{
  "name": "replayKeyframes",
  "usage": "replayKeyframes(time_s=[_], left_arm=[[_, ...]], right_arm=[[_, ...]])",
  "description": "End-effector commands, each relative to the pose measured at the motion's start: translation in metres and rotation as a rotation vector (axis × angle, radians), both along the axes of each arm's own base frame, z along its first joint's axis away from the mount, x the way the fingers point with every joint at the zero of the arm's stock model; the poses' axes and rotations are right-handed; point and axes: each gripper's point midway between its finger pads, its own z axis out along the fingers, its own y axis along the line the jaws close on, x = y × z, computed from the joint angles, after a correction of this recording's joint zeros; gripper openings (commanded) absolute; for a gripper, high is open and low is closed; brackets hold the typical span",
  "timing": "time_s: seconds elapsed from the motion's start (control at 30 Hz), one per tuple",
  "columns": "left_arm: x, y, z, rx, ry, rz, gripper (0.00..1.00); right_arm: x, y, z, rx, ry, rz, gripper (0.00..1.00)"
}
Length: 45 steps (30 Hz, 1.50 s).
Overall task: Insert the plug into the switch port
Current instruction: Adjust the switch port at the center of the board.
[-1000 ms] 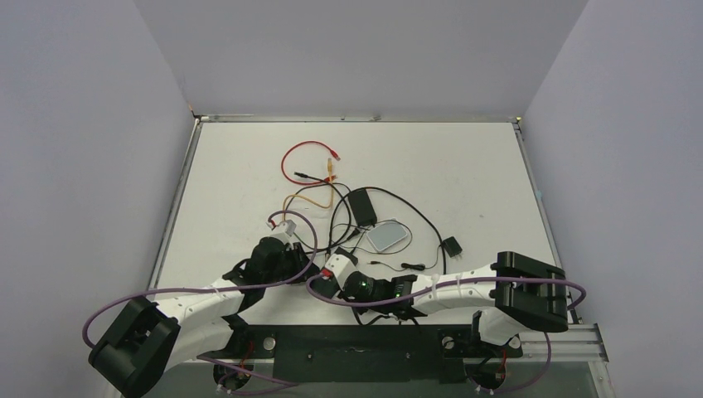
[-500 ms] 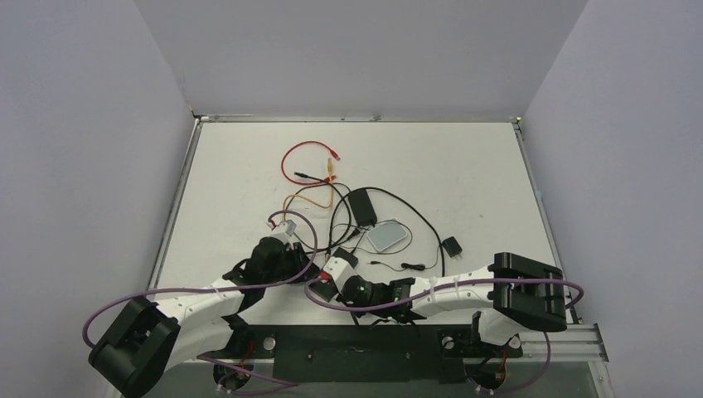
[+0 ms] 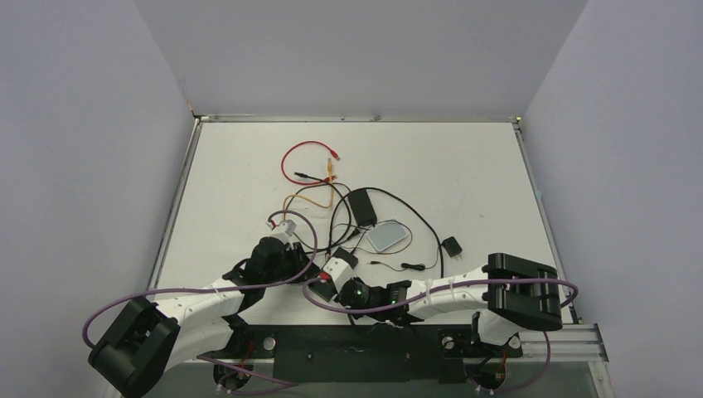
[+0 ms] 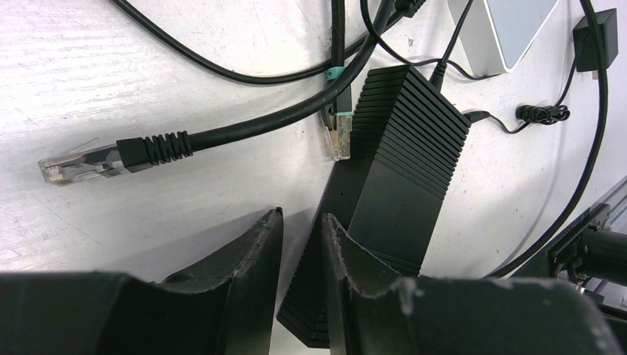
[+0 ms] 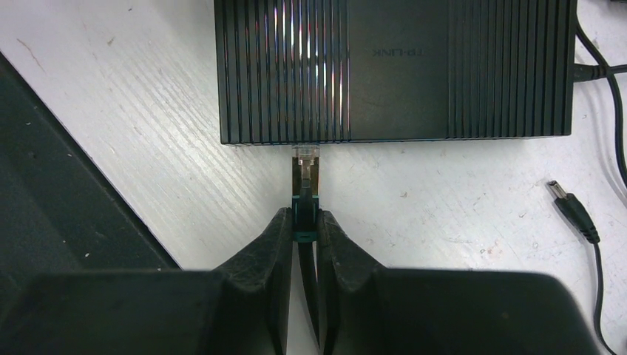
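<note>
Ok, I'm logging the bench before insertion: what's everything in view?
switch: one, black, near the arms
plug: one, clear, teal boot, tip at switch's front edge
Ethernet cable: one, black, beside switch
adapter brick: one, black, mid table
pad: one, light grey, beside brick
small adapter: one, black, right of pad
thin wires: two, red and orange, far side
barrel connector: one, black, right of plug
table: one, white
right tool: one, black, closed on plug's boot
left tool: one, black, astride switch's near end
</note>
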Motion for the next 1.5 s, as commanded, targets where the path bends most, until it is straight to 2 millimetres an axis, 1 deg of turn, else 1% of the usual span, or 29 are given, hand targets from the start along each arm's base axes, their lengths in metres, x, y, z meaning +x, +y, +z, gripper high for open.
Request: replayKeyframes(time_s=[0.0,0.23,0.5,0.63,0.73,1.23,1.47], left_arm=[[0.003,-0.007,0.012,-0.024,-0.028,-0.028,0.25],[0.003,-0.007,0.011,-0.020,-0.023,-0.027,0.25],[0.003,-0.006,0.009,-0.016,-0.020,-0.026,0.25],[0.003,-0.006,0.009,-0.014,-0.021,-0.026,0.25],[0.003,-0.006,0.009,-0.016,-0.021,-0.026,0.25],[0.001,-0.008,0.008,-0.019,-0.016,-0.045,0.25],[0.000,-0.008,0.007,-0.018,-0.015,-0.045,0.25]], right_arm=[[0.001,0.007,0.001,0.041,-0.004,-0.053,0.00],[-0.004,0.008,0.002,0.050,-0.011,-0.062,0.00],[-0.005,-0.002,0.004,0.061,-0.028,-0.107,0.00],[-0.002,-0.009,0.006,0.068,-0.048,-0.146,0.00],[-0.001,-0.010,0.007,0.078,-0.053,-0.157,0.00],[-0.001,0.005,0.011,0.086,-0.058,-0.120,0.00],[-0.003,0.008,0.010,0.087,-0.052,-0.102,0.00]])
